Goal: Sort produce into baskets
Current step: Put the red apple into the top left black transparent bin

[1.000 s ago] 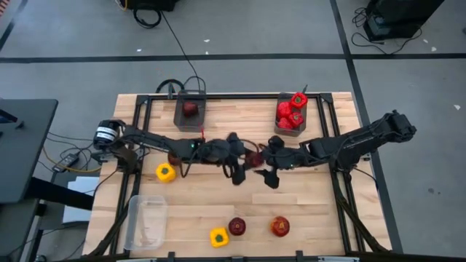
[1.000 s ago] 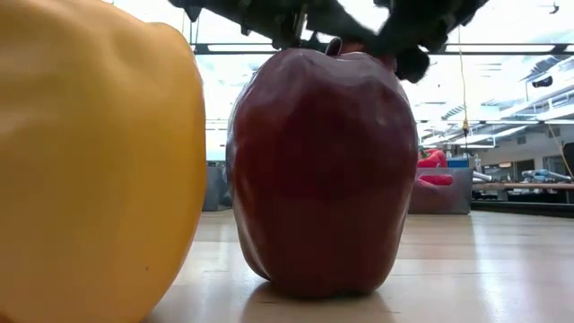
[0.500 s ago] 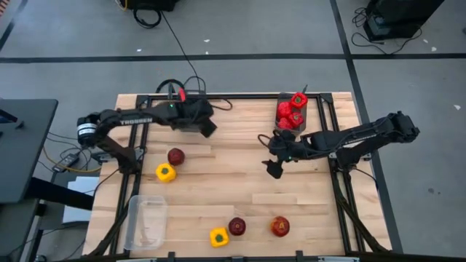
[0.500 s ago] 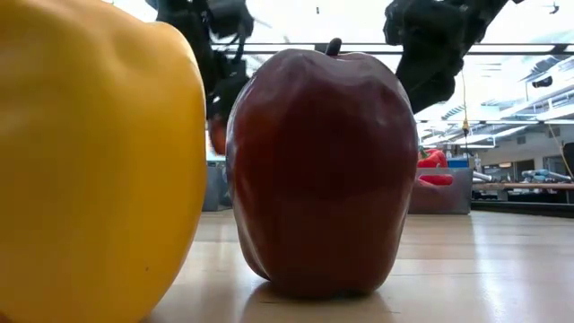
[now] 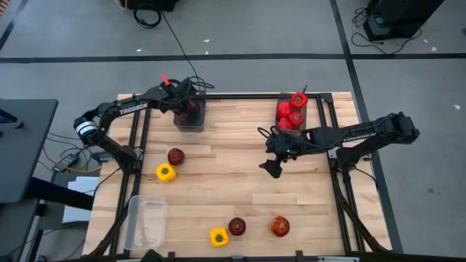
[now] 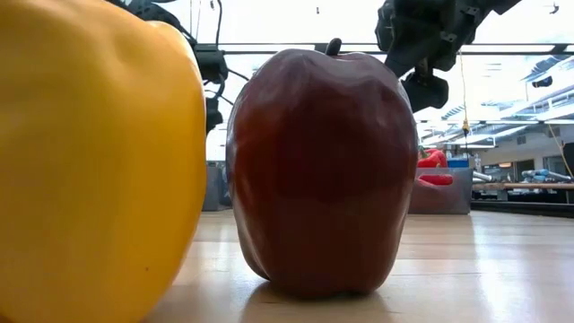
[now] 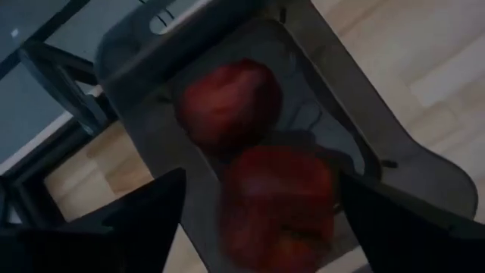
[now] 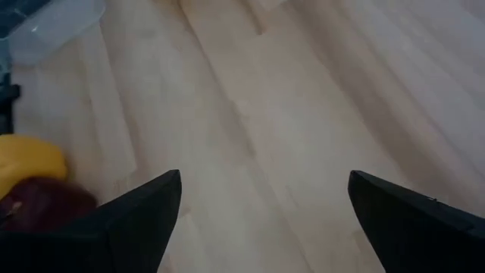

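**Dropping a maroon fruit into the far-left bin**

Our worktop [image 5: 291, 189] carries loose produce. Above the far-left grey bin [image 7: 356, 144], our left gripper [image 7: 258, 220] stands wide, two maroon fruits [image 7: 231, 102] lying beneath. We should lift straight up, clearing the bin's wall. Our right gripper [image 8: 261, 220], wide and empty, hovers mid-worktop.

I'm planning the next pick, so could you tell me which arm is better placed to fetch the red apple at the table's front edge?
Probably the right: its open gripper hangs empty over mid-table, nearer the red apple. The left gripper is at the far grey bin.
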Robot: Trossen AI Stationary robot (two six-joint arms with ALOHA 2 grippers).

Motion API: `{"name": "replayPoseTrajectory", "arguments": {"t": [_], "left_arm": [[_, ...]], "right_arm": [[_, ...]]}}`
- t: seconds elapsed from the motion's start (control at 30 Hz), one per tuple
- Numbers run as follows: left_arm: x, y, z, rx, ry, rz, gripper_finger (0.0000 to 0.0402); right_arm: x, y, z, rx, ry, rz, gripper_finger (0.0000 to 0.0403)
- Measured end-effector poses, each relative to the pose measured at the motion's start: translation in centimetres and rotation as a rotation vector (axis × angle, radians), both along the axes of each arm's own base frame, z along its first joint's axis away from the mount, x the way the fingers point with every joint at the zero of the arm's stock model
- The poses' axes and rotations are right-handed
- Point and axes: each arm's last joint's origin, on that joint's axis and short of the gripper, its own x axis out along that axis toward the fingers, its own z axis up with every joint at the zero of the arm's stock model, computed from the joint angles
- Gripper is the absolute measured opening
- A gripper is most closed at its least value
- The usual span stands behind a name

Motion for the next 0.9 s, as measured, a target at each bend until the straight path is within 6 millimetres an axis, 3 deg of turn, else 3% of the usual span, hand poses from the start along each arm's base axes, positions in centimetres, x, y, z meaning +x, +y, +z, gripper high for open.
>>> {"name": "replayPoseTrajectory", "arguments": {"t": [0.2,0.3,0.4,0.67,0.9], "left_arm": [[0.0,-0.1,0.2,-0.018,0.003,-0.013,0.0396],[1.2,-0.9,1.4,-0.018,-0.049,-0.042,0.0393],[3.1,-2.5,2.8,-0.014,-0.098,-0.177,0.0391],[7.8,-9.5,5.3,0.023,-0.264,-0.509,0.039],[9.9,-17.3,5.9,-0.009,-0.398,-0.682,0.039]], "right_arm": [[-0.3,0.6,0.6,0.065,0.056,0.076,0.0396],[-0.6,1.2,1.2,0.022,0.098,0.135,0.0396],[-0.8,2.3,1.9,-0.01,0.099,0.251,0.0396],[-2.0,6.8,2.1,0.053,0.093,0.665,0.0396],[-3.3,11.5,1.9,0.0,0.064,0.751,0.0398]]}}
